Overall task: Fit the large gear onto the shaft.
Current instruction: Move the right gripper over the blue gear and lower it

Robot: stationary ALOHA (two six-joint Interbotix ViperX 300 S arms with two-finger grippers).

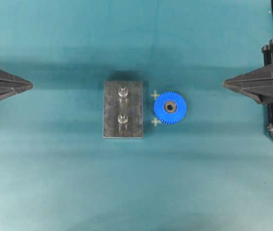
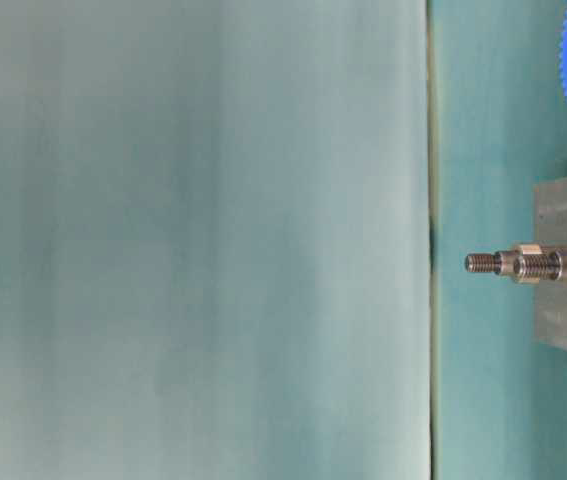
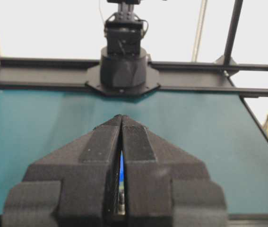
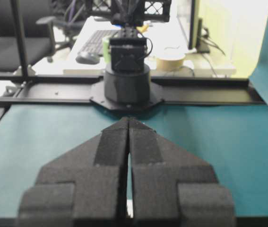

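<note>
Bright blue plastic toothed gear (image 1: 170, 107) lies flat beside the grey metal plate (image 1: 111, 109); both our jaws are closed, empty; a tilted grab could jam it on the steel peg (image 1: 123, 119).

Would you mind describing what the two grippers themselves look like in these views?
Both are matte black. From overhead, the left gripper and right gripper taper to wedge-shaped points. The wrist views show each built from two mirrored fingers with a rough, grainy surface, stepped blocky shoulders and flat strips along the inner edges. A thin black cable loops beside the servo block on the facing arm's base.
</note>
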